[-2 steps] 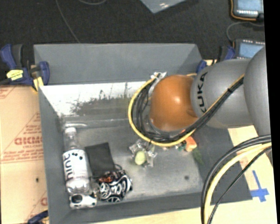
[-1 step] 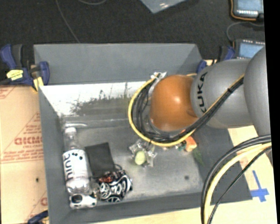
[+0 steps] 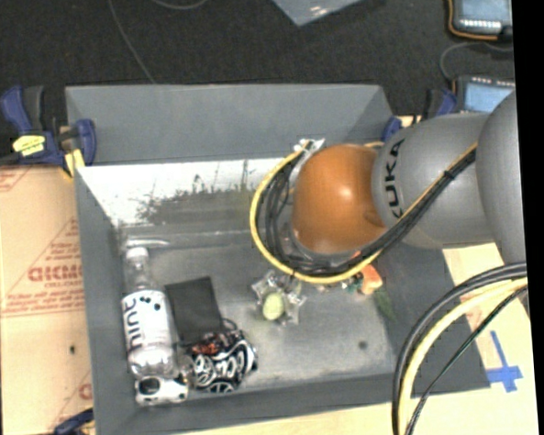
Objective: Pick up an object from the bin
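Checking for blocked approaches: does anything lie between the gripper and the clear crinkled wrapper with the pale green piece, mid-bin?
Nothing visible does. The wrapper lies alone on the bin floor, just below the arm's orange cover. A small orange-and-green thing sits apart to its right; the bottle lies far left.

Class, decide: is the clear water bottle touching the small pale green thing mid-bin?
Apart. The camera view shows the bottle by the left wall and the green thing mid-bin, with a black pouch and a plain gap between them.
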Available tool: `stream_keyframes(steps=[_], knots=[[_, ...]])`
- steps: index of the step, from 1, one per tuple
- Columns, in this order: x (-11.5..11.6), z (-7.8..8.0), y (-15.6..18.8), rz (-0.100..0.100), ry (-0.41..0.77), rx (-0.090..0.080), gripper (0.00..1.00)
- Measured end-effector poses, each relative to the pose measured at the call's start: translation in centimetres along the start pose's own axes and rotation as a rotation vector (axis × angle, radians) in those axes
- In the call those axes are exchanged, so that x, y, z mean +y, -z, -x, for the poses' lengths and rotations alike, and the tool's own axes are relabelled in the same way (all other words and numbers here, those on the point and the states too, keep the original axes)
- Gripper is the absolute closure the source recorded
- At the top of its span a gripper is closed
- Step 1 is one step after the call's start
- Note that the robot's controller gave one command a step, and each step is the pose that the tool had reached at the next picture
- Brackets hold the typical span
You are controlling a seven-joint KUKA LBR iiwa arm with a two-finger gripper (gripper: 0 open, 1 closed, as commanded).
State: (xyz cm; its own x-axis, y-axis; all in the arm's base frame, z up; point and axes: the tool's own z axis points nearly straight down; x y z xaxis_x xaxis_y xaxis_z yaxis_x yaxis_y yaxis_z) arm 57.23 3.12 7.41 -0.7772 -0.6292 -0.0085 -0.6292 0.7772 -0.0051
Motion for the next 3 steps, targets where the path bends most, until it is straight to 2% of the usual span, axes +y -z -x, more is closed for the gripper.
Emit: stream_keyframes(steps=[1, 3], knots=[[0.1, -0.1, 1.3, 0.004, -0.001, 0.006, 1.0], [-0.1, 0.1, 4.8, -0.002, -0.003, -0.002, 1.0]])
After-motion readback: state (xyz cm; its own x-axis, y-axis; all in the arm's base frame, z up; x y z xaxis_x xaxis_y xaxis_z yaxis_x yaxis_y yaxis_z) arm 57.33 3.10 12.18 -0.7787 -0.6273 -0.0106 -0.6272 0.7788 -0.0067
